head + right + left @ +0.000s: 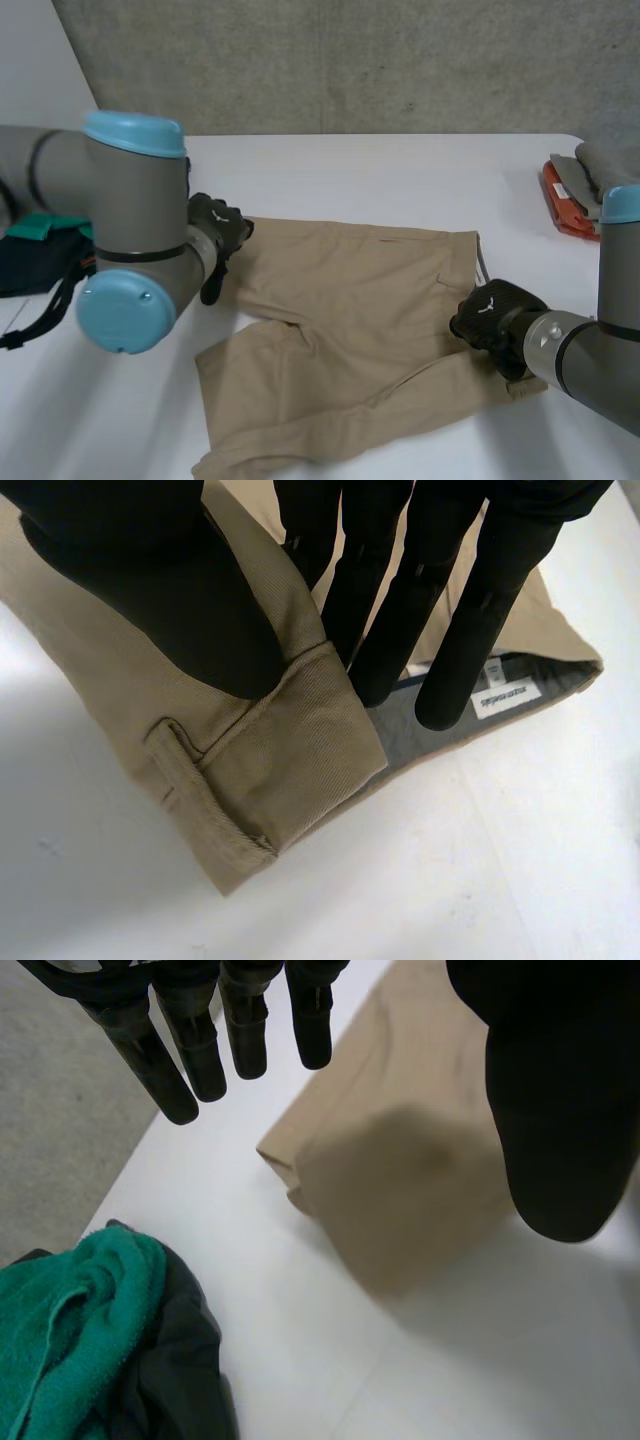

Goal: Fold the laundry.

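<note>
Seemingly light, limp beige cotton twill shorts (pixel 340 320) lie mid-way on the white table (pixel 400 170), probably best taken by their stiffer edges: the right robot hand (pixel 490 312) pinches the waistband (pixel 290 750) at the right, the left robot hand (pixel 215 230) hangs straight-fingered over the far-left leg hem (pixel 290 1160).

Tan shorts (pixel 350 330) on the table (pixel 400 170).
Mostly flat, legs pointing left, the nearer one creased; waistband (pixel 290 750) at right, apparently turned open on grey lining.
</note>
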Controlling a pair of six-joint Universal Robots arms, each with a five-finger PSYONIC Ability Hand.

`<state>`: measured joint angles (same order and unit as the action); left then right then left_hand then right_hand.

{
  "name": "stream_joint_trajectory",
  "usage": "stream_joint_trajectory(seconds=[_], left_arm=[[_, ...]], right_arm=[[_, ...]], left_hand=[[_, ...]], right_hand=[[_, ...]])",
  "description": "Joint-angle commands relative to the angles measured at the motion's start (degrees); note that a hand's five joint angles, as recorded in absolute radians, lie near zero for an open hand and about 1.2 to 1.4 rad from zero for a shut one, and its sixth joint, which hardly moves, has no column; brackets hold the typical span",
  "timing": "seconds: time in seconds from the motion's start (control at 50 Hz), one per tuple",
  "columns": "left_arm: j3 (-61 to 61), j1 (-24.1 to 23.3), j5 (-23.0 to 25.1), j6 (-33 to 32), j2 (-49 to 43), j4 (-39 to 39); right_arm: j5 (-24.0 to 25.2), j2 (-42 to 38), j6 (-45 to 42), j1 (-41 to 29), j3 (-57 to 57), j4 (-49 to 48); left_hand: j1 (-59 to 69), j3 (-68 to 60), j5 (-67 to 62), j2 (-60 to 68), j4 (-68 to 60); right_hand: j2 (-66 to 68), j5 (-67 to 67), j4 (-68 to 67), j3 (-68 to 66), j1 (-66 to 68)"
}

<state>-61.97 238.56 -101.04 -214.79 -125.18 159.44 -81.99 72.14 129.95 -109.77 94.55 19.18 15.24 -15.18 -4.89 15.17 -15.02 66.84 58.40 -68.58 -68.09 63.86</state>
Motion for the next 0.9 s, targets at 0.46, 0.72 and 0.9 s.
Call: stream_joint_trajectory(seconds=[0.46, 0.72, 0.9], left_arm=[[-28.7, -6.6, 17.5, 19.1, 18.7, -22.0], [-31.1, -9.5, 19.6, 10.3, 18.9, -25.7], [-25.5, -9.4, 16.0, 13.3, 17.3, -22.5]], right_arm=[[-5.2, 4.1, 14.3, 1.5, -3.8, -1.2], [11.2, 7.9, -24.5, 13.4, 4.5, 23.7], [11.3, 5.5, -12.6, 12.6, 1.2, 20.6]], left_hand=[[51.1, -51.1, -51.4, 51.1, -51.3], [64.8, -64.8, -65.1, 64.8, -65.0], [45.9, -46.0, -46.2, 46.0, -46.1]], right_hand=[[13.2, 11.6, -11.4, -11.9, 16.1], [13.2, 11.6, -11.4, -11.9, 16.1], [13.2, 11.6, -11.4, -11.9, 16.1]])
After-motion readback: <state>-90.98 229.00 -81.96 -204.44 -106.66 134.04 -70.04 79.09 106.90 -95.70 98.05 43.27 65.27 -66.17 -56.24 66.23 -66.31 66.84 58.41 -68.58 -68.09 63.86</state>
